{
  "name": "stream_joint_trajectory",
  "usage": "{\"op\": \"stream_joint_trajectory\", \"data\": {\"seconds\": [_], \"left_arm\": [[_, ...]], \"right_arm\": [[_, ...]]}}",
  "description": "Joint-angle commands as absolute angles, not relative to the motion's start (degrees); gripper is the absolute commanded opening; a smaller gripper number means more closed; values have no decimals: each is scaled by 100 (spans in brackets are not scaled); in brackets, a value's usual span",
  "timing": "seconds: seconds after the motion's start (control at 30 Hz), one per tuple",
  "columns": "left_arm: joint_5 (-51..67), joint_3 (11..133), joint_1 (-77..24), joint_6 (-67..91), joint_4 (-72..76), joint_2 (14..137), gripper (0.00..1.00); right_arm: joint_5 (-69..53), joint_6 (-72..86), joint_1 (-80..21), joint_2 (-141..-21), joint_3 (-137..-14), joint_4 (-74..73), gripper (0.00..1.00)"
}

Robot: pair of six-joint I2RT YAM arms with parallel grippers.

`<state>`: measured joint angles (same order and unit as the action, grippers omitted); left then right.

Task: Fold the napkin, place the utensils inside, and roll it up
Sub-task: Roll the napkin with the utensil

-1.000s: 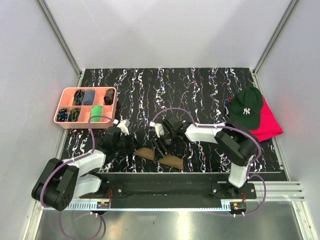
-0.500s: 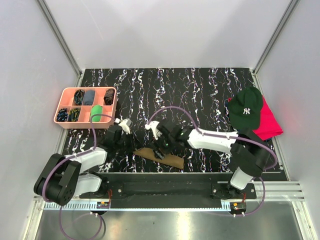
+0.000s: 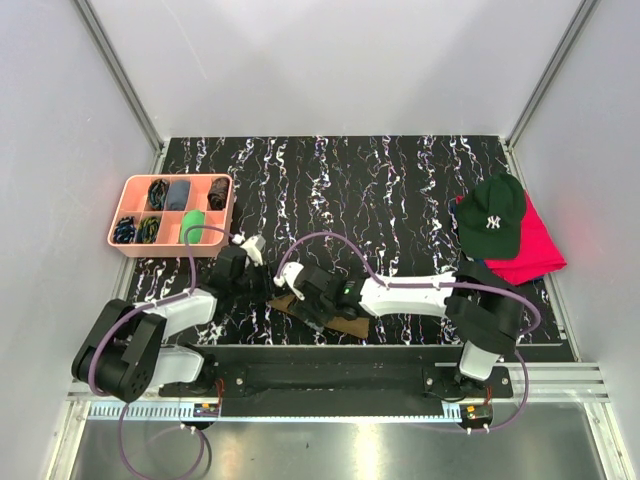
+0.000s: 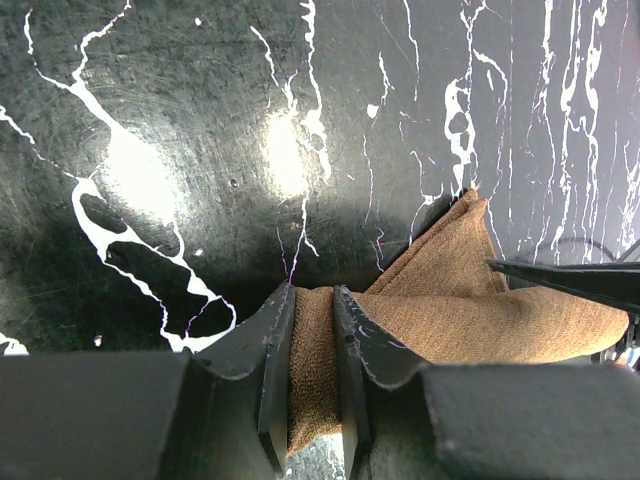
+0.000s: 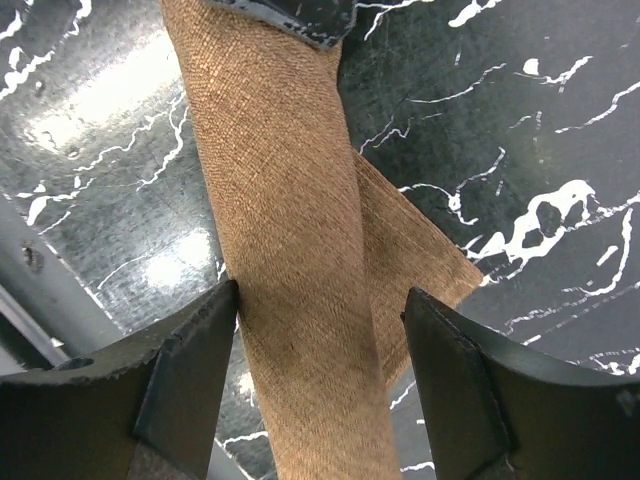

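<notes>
The right gripper (image 5: 320, 305) is found widened, astride the olive-brown fabric napkin (image 5: 290, 200) clamped in the left gripper (image 4: 312, 325); re-gripping is expected.

Top view: middle of the napkin (image 3: 349, 325) hidden beneath the right gripper (image 3: 303, 297), pink tray (image 3: 175, 178) contents too small to identify; right wrist view: napkin cut off by upper and lower edges

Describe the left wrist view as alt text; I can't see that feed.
The left fingers pinch one end of the brown napkin, which runs right as a folded band over the black marbled table. A dark pointed tip enters from the right edge.
</notes>
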<state>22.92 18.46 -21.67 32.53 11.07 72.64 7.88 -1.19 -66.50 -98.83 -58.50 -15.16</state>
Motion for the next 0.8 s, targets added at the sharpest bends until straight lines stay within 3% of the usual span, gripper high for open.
{"op": "stream_joint_trajectory", "data": {"seconds": [0.0, 0.23, 0.33, 0.43, 0.5, 0.6, 0.77], "left_arm": [[2391, 1995, -2153, 3120, 949, 7400, 23], [2417, 2039, -2153, 3120, 958, 7427, 23], [2470, 2030, -2153, 3138, 1019, 7374, 25], [2461, 2004, -2153, 3164, 1037, 7217, 32], [2356, 2039, -2153, 3190, 985, 7102, 43], [2154, 2118, -2153, 3190, 809, 6874, 56], [1741, 2057, -2153, 3243, 589, 6513, 65]], "right_arm": [[791, -325, -6715, -10019, -6029, -1336, 73], [493, -150, -6654, -10405, -6003, -1388, 68], [107, -35, -6539, -10572, -6021, -1485, 57], [-412, 219, -6399, -10670, -5994, -1555, 44], [-823, 307, -6293, -10696, -5924, -1556, 38], [-1246, 395, -6170, -10714, -5827, -1556, 36], [-1871, 457, -5959, -10810, -5731, -1556, 34]]}}
